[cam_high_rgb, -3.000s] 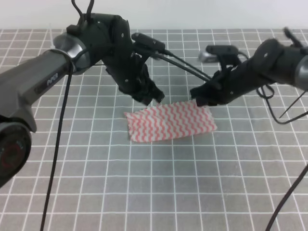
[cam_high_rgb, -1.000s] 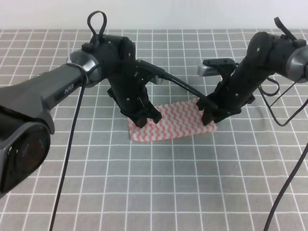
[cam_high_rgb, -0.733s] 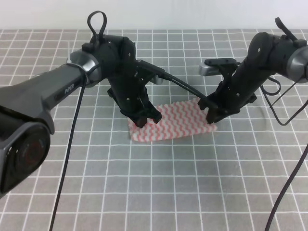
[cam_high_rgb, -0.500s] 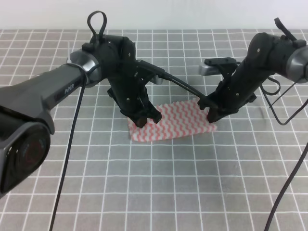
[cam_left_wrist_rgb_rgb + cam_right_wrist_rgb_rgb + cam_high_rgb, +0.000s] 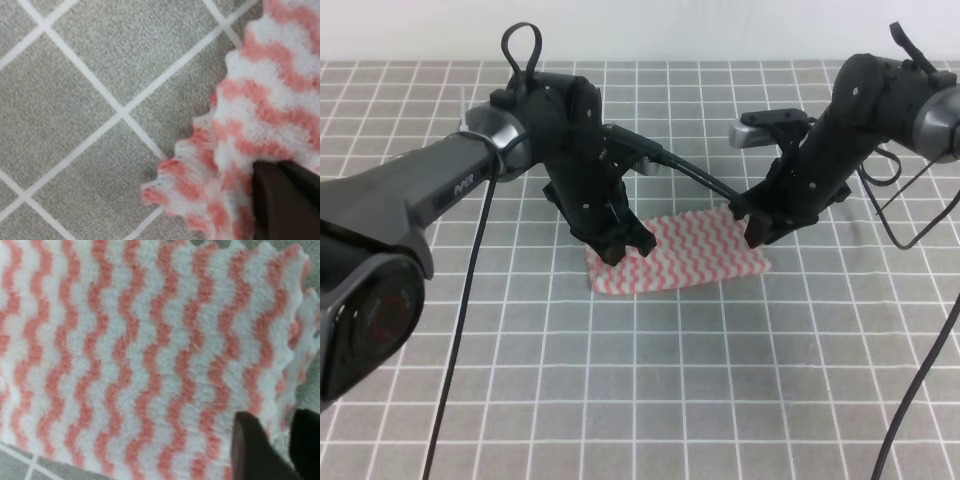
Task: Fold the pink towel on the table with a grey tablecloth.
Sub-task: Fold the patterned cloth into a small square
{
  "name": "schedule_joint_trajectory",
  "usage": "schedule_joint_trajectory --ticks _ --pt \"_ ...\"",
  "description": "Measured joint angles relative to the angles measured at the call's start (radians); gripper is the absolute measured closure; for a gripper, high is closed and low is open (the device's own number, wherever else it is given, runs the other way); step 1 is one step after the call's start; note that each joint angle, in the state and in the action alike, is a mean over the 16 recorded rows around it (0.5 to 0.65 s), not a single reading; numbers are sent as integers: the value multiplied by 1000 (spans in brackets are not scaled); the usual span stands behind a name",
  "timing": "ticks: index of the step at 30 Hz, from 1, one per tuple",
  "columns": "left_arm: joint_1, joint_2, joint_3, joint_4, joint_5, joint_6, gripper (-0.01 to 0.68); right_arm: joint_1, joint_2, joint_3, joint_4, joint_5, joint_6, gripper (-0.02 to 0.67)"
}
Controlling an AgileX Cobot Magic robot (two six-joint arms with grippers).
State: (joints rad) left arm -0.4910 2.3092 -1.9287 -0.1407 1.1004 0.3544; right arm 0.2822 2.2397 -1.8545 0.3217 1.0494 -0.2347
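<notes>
The pink towel (image 5: pixel 690 255) lies folded into a long strip on the table with a grey tablecloth (image 5: pixel 640 380). My left gripper (image 5: pixel 624 248) is closed on the strip's left end, its fingertips down on the cloth. In the left wrist view two dark fingers pinch the towel near its jagged corner (image 5: pixel 235 150). My right gripper (image 5: pixel 748 226) hangs open just above the strip's right end. In the right wrist view its two fingers (image 5: pixel 250 450) are spread over the striped towel (image 5: pixel 125 350), with nothing between them.
Black cables trail from both arms: one hangs down at the left (image 5: pixel 450 330), another loops at the right (image 5: pixel 920 390). The tablecloth's far edge (image 5: pixel 640 63) meets a white wall at the top.
My right gripper has lifted slightly off the towel's right end and drawn back a little. The left gripper has stayed on the left end. Three seconds ago both were higher, behind the towel.
</notes>
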Motion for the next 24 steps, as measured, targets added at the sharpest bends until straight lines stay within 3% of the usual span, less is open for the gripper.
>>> schedule_joint_trajectory --ticks 6,10,24 --pt "0 0 0 0 2 1 675 0 9 -1 4 -3 1 411" --pt "0 0 1 0 3 1 675 0 16 -2 13 -8 1 391" --pt "0 -3 0 2 -4 2 675 0 14 -4 53 -20 -1 608"
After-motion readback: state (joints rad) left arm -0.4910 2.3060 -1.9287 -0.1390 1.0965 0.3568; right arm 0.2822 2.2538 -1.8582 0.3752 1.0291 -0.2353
